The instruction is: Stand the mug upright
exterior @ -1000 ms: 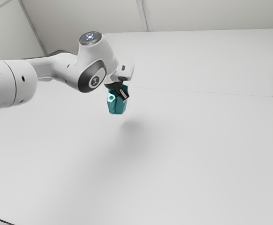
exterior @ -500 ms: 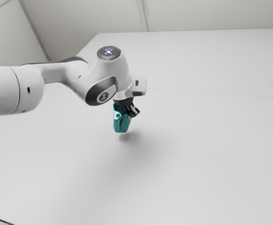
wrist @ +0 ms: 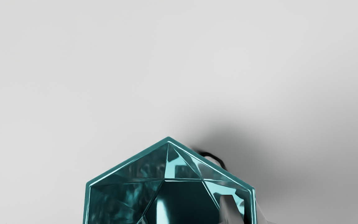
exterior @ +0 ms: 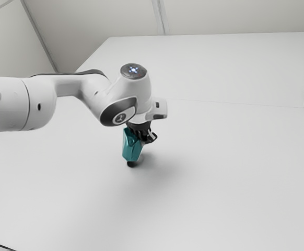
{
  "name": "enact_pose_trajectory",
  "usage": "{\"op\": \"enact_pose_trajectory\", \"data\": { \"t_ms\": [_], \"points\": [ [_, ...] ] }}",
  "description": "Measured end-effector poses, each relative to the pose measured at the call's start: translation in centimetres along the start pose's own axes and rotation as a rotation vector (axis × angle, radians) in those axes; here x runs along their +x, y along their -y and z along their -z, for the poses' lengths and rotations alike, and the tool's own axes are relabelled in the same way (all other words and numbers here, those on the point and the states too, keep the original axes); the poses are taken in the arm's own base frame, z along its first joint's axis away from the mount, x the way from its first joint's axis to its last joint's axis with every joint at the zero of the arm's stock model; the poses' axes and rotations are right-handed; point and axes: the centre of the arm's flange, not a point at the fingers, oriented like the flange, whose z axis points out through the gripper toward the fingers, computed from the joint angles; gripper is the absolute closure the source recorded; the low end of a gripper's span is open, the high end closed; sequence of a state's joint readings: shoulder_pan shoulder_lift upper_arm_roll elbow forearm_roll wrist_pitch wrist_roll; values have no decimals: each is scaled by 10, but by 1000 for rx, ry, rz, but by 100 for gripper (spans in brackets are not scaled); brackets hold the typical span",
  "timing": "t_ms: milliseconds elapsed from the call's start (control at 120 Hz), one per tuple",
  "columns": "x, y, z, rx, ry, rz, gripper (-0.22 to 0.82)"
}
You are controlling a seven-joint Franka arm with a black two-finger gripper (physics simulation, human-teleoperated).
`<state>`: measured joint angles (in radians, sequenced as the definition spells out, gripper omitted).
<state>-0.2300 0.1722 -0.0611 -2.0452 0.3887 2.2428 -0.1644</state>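
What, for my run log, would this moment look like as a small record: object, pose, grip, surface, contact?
object: teal faceted mug
pose: near upright, slightly tilted, opening upward
grip: end effector shut on the mug's wall, one finger inside, one outside
surface: pale table below
contact: cannot tell whether the base touches

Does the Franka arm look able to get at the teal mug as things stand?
Yes, likely: its fingers pinch the mug by its wall, one inside through the open mouth, one outside; nothing seems in the way.
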Motion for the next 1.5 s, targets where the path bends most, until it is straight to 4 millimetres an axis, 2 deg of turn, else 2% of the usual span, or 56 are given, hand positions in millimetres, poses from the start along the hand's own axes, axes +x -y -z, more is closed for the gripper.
{"op": "enact_pose_trajectory", "data": {
  "t_ms": [400,600,733,967,1133,1267,1442,1500],
  "points": [
    [-1,-9,-11,30,29,49,76],
    [-2,-12,-10,30,37,77,49],
    [-2,-10,-6,33,36,98,37],
    [-5,-3,15,40,18,134,14],
    [-9,6,43,44,-13,169,6],
    [-13,18,75,4,-31,239,3],
    [4,58,142,-49,-38,355,1],
    [5,71,158,-69,-22,379,1]
  ]
}}
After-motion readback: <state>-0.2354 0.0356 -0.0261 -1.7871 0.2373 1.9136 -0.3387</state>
